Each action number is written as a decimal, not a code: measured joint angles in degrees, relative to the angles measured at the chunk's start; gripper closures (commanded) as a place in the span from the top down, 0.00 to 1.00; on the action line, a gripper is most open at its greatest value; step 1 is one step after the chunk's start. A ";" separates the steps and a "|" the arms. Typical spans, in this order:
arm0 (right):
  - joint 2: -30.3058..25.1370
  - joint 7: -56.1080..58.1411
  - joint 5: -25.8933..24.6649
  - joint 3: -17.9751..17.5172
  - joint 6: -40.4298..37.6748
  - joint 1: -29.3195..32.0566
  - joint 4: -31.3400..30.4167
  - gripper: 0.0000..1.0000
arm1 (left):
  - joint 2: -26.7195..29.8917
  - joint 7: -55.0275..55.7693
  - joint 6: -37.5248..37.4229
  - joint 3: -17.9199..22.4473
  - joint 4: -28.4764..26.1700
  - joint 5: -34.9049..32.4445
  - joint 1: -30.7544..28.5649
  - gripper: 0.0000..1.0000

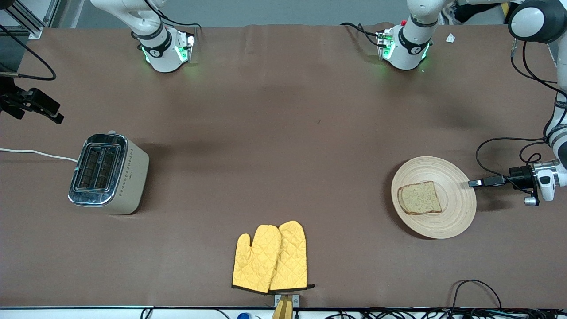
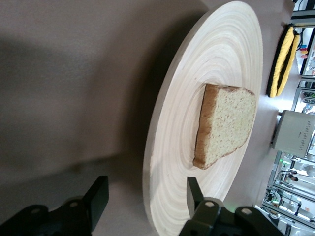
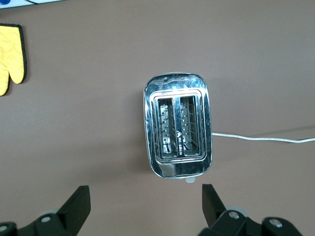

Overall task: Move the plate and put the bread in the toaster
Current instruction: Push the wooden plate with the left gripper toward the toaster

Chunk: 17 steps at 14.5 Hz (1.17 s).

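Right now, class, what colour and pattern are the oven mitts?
The oven mitts are yellow with diamond quilting and dark cuff trim, clearest in the front view.

Left gripper (image 2: pixel 142 201) lies low and level, fingers parted; right gripper (image 3: pixel 145 209) (fingers wide apart) hangs pointing down.

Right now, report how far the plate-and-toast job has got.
Done: nothing; the brown bread slice lies on the round pale wooden plate, and the cream chrome-topped toaster has empty slots. In hand: left gripper straddles the plate's rim, fingers apart. Right gripper waits open above the toaster. Left: everything.
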<state>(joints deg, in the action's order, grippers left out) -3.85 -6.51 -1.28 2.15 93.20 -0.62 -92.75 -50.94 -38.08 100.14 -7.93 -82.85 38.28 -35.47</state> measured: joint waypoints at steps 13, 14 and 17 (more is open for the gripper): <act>0.11 0.00 0.00 0.00 0.56 -0.12 -0.03 1.00 | -1.13 -0.77 -0.68 -1.27 0.72 1.18 1.23 0.01; 0.14 0.00 0.00 0.00 0.56 -0.13 -0.03 1.00 | -1.18 -0.76 -0.75 -2.02 0.71 1.18 1.94 0.01; 0.19 0.00 0.00 -0.01 0.63 -0.14 -0.03 1.00 | -1.39 -0.25 -1.04 -5.81 0.66 1.17 5.30 0.01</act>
<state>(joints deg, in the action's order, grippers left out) -3.66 -6.52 -1.28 2.14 93.83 -0.76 -92.78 -52.32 -38.33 99.10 -13.74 -82.19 39.44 -30.17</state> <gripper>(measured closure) 0.000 0.903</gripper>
